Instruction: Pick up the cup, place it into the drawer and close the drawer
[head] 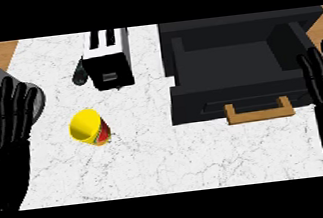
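Standing upright on the desk (200, 162) left of the open drawer (234, 67): yellow cup (88, 127); both hands' fingers straight, gripping nothing.

Counter (200, 162): white marble top, grey veining, wood floor showing past both far corners. On it: yellow cup (89, 127), left of centre, upright, mouth facing up. White and black toaster (106, 59) at the far edge, behind the cup. Black drawer unit (237, 62) on the right half, drawer pulled open, tan handle (260, 110) facing near. Cup well apart from drawer unit
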